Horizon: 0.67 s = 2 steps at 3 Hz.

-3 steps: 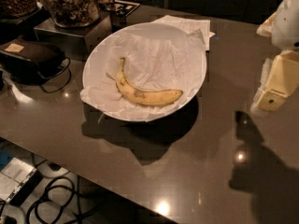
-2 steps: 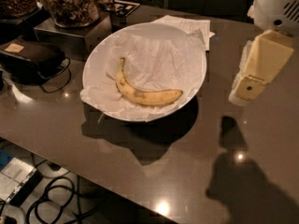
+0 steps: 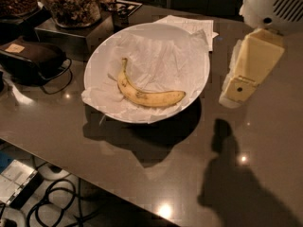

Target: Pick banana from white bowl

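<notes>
A yellow banana with small brown speckles lies in the white bowl, stem pointing to the back. The bowl is lined with crumpled white paper and stands on a dark glossy table. My gripper, cream-coloured under a white arm housing, hangs above the table just right of the bowl's rim, apart from the banana and holding nothing.
Flat white paper sheets lie behind the bowl. A black device with a cable sits at the left. Jars of snacks stand on a metal stand at the back left. The table's front edge runs across the lower left, with cables on the floor below.
My gripper has moved left and towards the bowl, from the right edge of the view to just beside the bowl's rim. The banana and the bowl have not moved.
</notes>
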### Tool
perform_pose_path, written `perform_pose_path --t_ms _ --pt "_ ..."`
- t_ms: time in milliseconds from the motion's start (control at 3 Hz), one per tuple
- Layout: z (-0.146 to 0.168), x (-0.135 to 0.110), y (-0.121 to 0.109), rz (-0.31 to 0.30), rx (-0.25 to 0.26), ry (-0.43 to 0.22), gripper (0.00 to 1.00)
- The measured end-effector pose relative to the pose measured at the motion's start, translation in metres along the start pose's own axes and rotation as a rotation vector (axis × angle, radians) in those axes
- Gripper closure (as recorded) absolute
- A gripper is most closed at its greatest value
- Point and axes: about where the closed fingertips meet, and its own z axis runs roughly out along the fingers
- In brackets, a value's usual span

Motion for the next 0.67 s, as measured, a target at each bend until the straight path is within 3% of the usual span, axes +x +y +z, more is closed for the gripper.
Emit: perform_pose_path --t_ms 667 --pt "0.009 -0.060 0.026 -0.104 -0.031 0.052 0.00"
